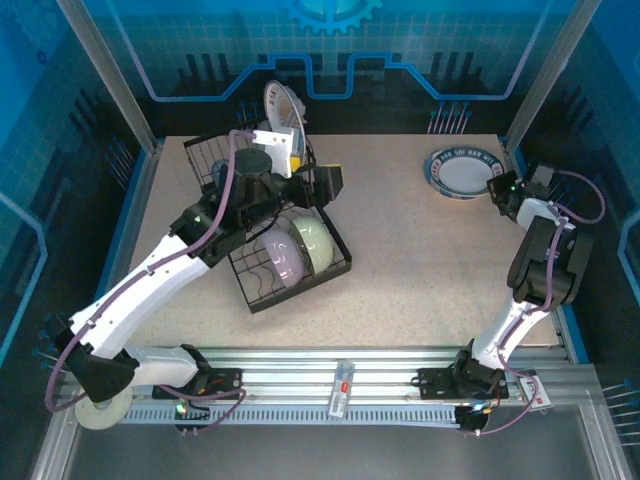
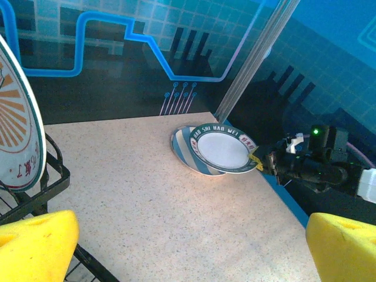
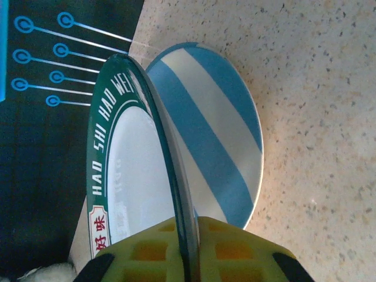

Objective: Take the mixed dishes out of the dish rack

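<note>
Pinches the near rim of the green-rimmed plate (image 3: pixel 126 176) in the right hand (image 3: pixel 188 244), jaws closed almost fully on it; lays that plate overlapping the blue-and-white striped plate (image 3: pixel 211 135), which lies flat on the worktop (image 1: pixel 420 260) just beyond the fingertips; cannot tell whether the held plate sits fully down or tilts a little; counts, by the look of things, two dishes out of the dish rack (image 1: pixel 245 290), the second not yet released; spreads the left hand (image 2: pixel 189 249) as wide as it goes, gripping nothing, over the rack; finds the white plate with orange-patterned rim (image 2: pixel 14 129) upright in the wires just left of that hand, untouched; finds the pale green bowl (image 1: pixel 314 243) and the lavender bowl (image 1: pixel 280 262) side by side in the lower tray, behind that hand toward its own arm; leaves at least these three to lift out.
</note>
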